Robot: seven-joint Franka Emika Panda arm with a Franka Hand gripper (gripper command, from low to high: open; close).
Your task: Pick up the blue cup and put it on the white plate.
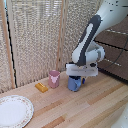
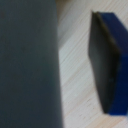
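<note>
The blue cup point(image 1: 74, 85) stands on the wooden table, right of the pink cup in the exterior view. My gripper point(image 1: 76, 78) hangs straight over it, low enough that the fingertips reach the cup's rim. The blurred wrist view shows the blue cup's side up close, and one dark blue finger point(image 2: 27, 65). A strip of bare table separates that finger from the cup. The other finger is out of that view. The white plate point(image 1: 14, 111) lies at the front of the exterior view's left, well away from the cup.
A pink cup point(image 1: 54, 78) stands close beside the blue one. A small yellow block point(image 1: 41, 87) lies further toward the exterior view's left. A woven folding screen point(image 1: 35, 35) runs along the back, and a dark drawer unit point(image 1: 116, 50) stands at the right.
</note>
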